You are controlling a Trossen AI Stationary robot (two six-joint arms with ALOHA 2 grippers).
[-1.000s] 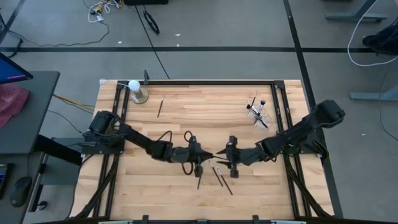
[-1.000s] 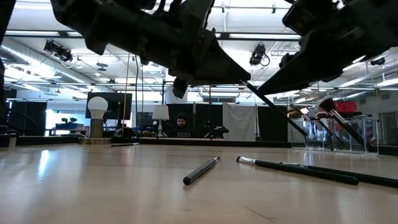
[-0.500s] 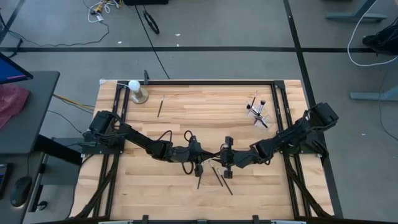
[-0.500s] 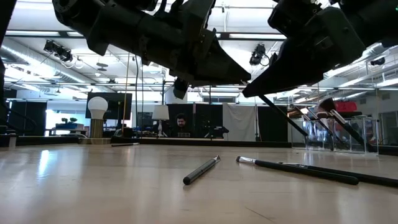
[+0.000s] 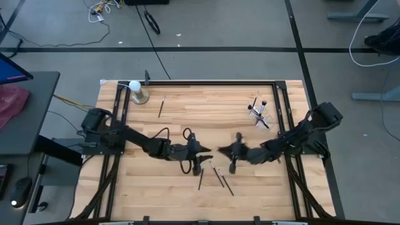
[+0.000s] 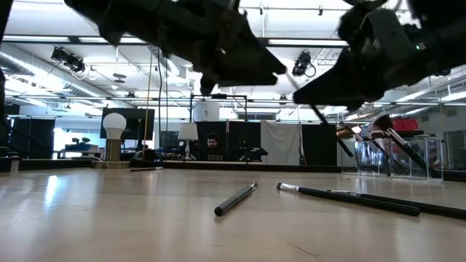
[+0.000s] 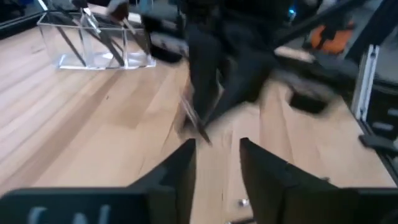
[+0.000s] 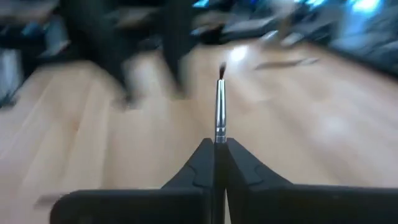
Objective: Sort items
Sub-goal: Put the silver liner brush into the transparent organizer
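Observation:
Over the middle of the table my two grippers face each other, tips close together. My right gripper is shut on a thin brush with a metal ferrule and a small dark tip. My left gripper stands open just left of it, with nothing between its fingers. Three dark sticks lie flat on the wood below the grippers, and another lies at the far left. A clear cup at the far right holds several brushes. My right gripper pinches the brush between its two fingers just behind the ferrule. The ferrule and dark tip stick out forward past the fingertips. The fingers come nearly level from the table's right. The brush is clear of the table, its dark handle slanting down behind the gripper.
A white ball on a metallic base stands at the far left corner. A black frame runs round the table's far and side edges. Bare wood lies between the far-left stick and the cup.
The brush has passed from my left gripper to my right. My right gripper has shut on it and tipped its wrist. My left gripper has opened, let go and risen a little. The brush stays clear of the table, and the sticks on the wood have not moved.

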